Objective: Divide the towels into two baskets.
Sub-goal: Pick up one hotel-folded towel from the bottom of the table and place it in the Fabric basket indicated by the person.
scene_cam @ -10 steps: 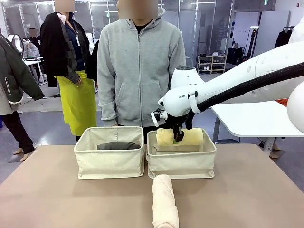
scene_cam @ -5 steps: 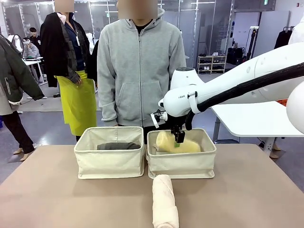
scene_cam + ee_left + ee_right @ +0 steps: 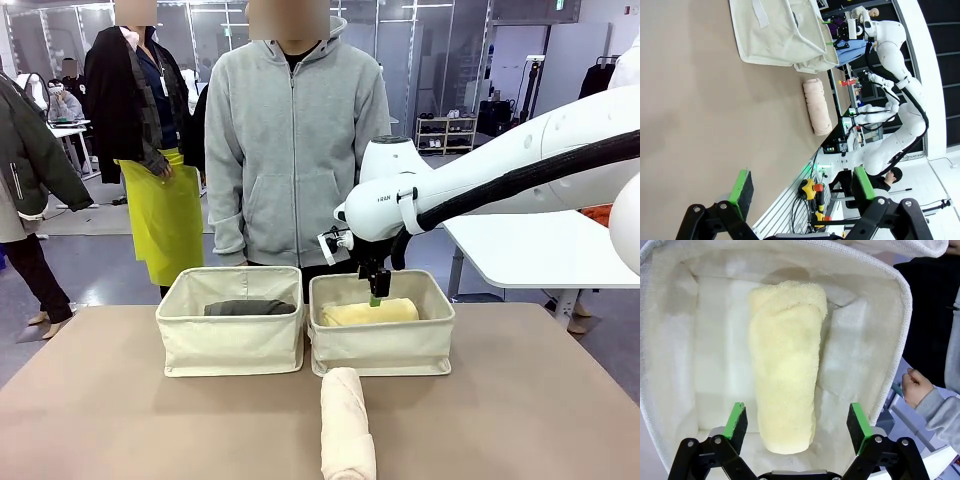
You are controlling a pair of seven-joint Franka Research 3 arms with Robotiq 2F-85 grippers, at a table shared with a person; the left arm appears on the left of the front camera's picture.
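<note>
Bright, even overhead light; frames sharp.
Only soft shadows lie on the table (image 3: 100,400); the basket (image 3: 880,340) lining looks nearly washed out in the right wrist view (wide-angle lenses bend edges there).

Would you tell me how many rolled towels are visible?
3: a dark grey towel in the left basket, a yellow towel in the right basket, a pale towel on the table. More may lie hidden in the baskets.
</note>
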